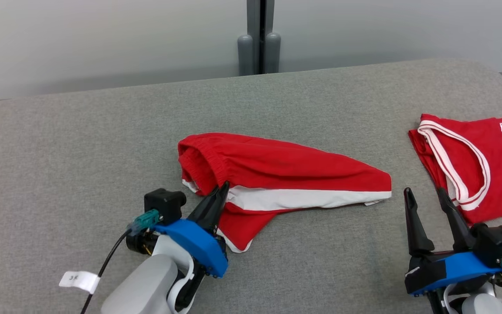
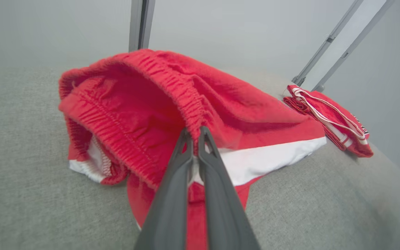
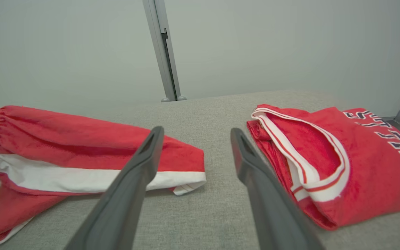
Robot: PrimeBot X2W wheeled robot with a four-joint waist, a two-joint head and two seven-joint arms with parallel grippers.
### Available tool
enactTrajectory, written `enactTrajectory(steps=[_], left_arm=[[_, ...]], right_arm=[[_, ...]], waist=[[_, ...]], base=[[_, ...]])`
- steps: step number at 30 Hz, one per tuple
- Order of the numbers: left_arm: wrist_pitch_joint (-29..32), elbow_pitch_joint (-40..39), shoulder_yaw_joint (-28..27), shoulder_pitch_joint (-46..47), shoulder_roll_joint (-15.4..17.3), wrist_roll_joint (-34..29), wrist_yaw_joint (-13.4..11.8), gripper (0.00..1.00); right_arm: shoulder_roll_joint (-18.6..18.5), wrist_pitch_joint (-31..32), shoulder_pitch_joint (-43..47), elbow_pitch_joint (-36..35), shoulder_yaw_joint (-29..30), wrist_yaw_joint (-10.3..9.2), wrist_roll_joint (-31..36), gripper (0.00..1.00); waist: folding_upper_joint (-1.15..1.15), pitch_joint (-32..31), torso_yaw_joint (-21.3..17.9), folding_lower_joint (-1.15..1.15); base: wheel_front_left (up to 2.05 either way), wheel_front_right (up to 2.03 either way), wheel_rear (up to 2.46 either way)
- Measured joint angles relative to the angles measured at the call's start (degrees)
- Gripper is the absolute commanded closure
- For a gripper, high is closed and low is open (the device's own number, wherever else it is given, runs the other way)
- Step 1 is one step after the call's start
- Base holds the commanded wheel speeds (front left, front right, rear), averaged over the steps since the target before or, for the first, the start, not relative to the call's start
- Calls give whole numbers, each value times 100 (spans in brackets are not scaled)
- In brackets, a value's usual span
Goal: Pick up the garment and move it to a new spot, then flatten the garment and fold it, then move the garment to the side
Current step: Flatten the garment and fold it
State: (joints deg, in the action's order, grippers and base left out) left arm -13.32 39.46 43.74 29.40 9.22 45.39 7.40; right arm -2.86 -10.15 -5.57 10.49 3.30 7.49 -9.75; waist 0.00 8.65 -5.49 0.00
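The garment point(image 1: 286, 174) is a pair of red shorts with a white side stripe, lying crumpled in the middle of the grey table point(image 1: 103, 144). My left gripper point(image 1: 221, 190) is shut on the shorts' elastic waistband at their near left end. In the left wrist view the two fingers of the left gripper point(image 2: 194, 133) pinch the gathered waistband of the garment point(image 2: 172, 100). My right gripper point(image 1: 425, 194) stands open at the lower right, empty, between the shorts and a jersey. The right wrist view shows the right gripper point(image 3: 196, 133) over bare table, with the garment point(image 3: 82, 146) to its left.
A folded red jersey point(image 1: 477, 161) with white trim and dark lettering lies at the table's right edge, also seen as the jersey point(image 3: 342, 156) and the jersey point(image 2: 328, 118). A grey post point(image 1: 259, 39) stands behind the table. A white tag point(image 1: 79, 280) hangs on the left arm's cable.
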Motion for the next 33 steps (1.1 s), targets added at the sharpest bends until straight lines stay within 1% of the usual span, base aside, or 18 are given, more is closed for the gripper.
enactTrajectory(steps=[2, 4, 8, 11, 13, 15, 18, 22, 27, 28, 29, 30, 33], left_arm=[[-16, -398, -34, -222, 143, 322, 0, 100], [36, -845, -79, -449, 363, 649, 0, 100], [453, -1694, -182, -931, 898, 1073, -16, 100], [754, -2184, -234, -1201, 1254, 1182, -305, 100], [802, -2350, -285, -1313, 1367, 1223, -490, 100], [839, -2319, -315, -1343, 1386, 1222, -654, 100], [789, -1973, -356, -1330, 1366, 1104, -893, 100], [630, -1403, -424, -1054, 1202, 1037, -999, 100], [350, -623, -446, -727, 1177, 782, -1199, 100], [279, -516, -453, -688, 1159, 746, -1214, 64], [225, -435, -454, -660, 1138, 732, -1200, 5], [180, -358, -454, -654, 1106, 713, -1159, 0], [37, -257, -460, -655, 1001, 697, -1029, 0]], right_arm=[[-1, 1, 2, -9, 13, 0, 0, 0], [0, 0, 5, -15, 27, 0, 0, 0], [1, 2, 6, -24, 34, 0, 0, 0], [0, 4, 8, -31, 15, 0, 0, 0], [1, 7, 7, -40, -24, 0, 0, 0], [1, 30, -1, -41, -67, 0, 0, 0], [0, 51, -29, -55, -158, 0, 0, 0], [2, 57, -102, -83, -201, 0, 1, 0], [2, 78, -101, -100, -203, 0, 1, 0], [1, 81, -101, -99, -194, 0, 0, 0], [1, 81, -101, -101, -189, 0, 0, 0], [1, 81, -100, -104, -183, 0, 0, 0], [1, 78, -87, -121, -98, 0, 1, 0]], waist=[[0, 4, 91, 0], [0, 8, 184, 0], [0, 7, 371, 0], [0, 10, 473, 0], [0, 26, 498, 0], [0, 40, 496, 0], [0, 89, 424, 0], [0, 155, 271, 0], [0, 238, 108, 0], [0, 250, 89, 0], [0, 258, 78, 0], [0, 265, 74, 0], [0, 262, 128, -1]], base=[[0, 0, 0], [0, 0, 0], [0, 0, 0], [0, 0, 0], [0, 0, 0], [0, 0, 0], [0, 0, 0], [0, 0, 0], [0, 0, 0], [0, 0, 0], [0, 0, 0], [0, 0, 0], [0, 0, 0]])
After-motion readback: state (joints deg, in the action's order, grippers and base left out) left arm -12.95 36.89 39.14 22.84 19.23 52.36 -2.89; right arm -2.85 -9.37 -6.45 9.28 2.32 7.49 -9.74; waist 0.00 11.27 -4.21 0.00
